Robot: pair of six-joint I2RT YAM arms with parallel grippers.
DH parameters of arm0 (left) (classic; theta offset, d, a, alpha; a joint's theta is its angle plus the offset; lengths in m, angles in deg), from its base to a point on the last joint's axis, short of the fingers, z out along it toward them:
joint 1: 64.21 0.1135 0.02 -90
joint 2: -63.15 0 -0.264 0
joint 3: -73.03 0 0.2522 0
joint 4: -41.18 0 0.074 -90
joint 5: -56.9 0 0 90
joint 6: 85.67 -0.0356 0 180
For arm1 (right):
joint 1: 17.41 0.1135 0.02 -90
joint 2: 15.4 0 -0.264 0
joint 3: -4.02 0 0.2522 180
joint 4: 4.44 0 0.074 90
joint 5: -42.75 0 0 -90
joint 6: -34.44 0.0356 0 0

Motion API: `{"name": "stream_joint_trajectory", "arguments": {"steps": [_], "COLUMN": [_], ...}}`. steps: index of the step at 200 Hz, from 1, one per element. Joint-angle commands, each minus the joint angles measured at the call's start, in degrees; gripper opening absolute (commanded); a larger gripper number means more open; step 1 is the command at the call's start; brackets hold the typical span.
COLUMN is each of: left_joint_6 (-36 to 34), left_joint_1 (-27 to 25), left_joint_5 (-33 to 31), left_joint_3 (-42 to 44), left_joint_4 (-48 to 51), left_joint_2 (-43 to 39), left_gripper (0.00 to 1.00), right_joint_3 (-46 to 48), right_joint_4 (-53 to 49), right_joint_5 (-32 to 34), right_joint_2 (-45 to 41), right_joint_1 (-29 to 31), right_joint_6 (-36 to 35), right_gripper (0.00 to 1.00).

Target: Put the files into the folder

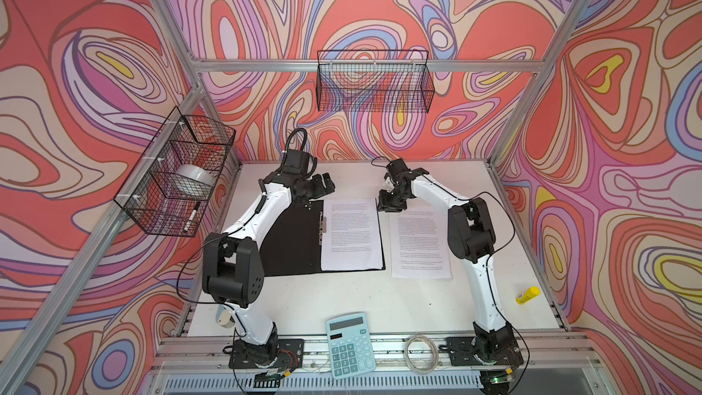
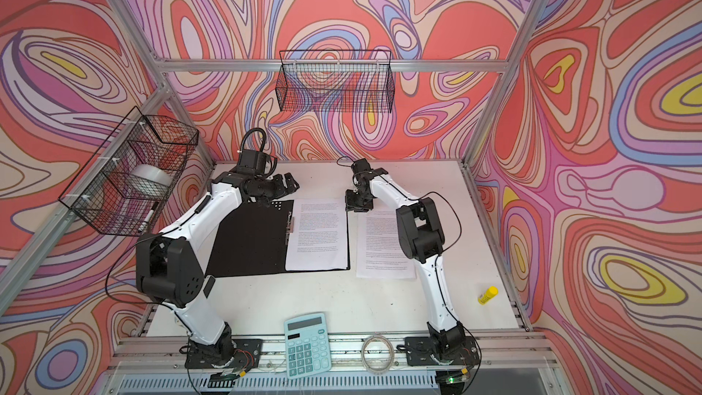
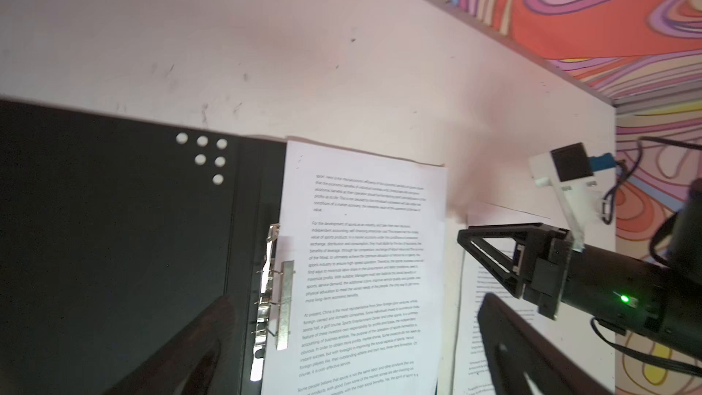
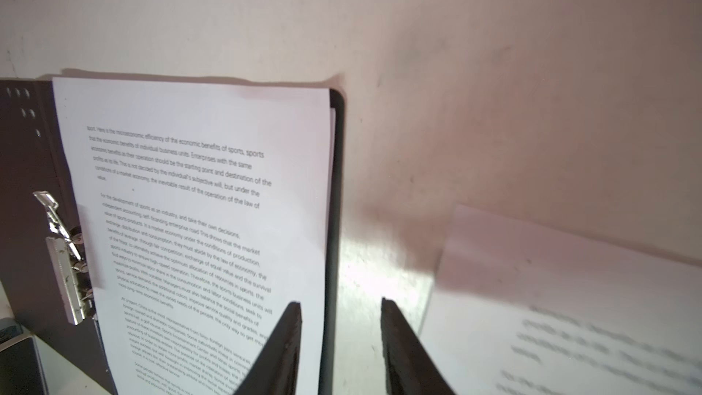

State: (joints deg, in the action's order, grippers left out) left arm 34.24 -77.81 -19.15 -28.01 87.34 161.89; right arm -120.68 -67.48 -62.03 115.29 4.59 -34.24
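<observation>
The folder lies open on the table, black inside up, with its metal clip at the spine. Printed white files rest on its right half. Another printed sheet lies flat on the table just right of the folder. My left gripper hovers over the folder's far edge, open wide and empty; in the left wrist view its fingers straddle the clip and the sheet. My right gripper is open at the loose sheet's far left corner. Between its fingers only the folder's edge and bare table show.
A teal calculator and a coil of clear tubing sit at the front edge. A yellow glue stick lies at the right. Wire baskets hang on the left wall and back wall.
</observation>
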Motion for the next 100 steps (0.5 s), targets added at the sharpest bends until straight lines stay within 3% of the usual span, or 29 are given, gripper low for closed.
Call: {"name": "stream_joint_trajectory", "arguments": {"steps": [1, 23, 55, 100], "left_joint_6": [-6.66, -10.74, -11.06, -9.52], "left_joint_1": [-5.76, -13.57, -22.19, -29.53], "left_joint_5": [4.33, 5.27, 11.95, 12.52], "left_joint_3": [-2.12, -2.94, -6.21, -12.37], "left_joint_4": [2.31, 2.31, 3.23, 5.62], "left_joint_2": [-0.83, 0.81, 7.8, 18.89], "left_gripper": [1.0, 1.0, 1.0, 1.0], "right_joint_3": [6.35, 19.73, 35.93, 50.01], "right_joint_4": [-0.44, 3.61, 4.93, 4.72], "right_joint_5": [6.35, 3.86, 3.07, 1.97], "right_joint_2": [-10.82, -20.88, -33.68, -40.77], "right_joint_1": [-1.58, -5.97, -13.42, -21.54], "right_joint_6": [3.32, 6.96, 8.79, 9.26], "right_gripper": [0.37, 0.36, 0.34, 0.33]}}
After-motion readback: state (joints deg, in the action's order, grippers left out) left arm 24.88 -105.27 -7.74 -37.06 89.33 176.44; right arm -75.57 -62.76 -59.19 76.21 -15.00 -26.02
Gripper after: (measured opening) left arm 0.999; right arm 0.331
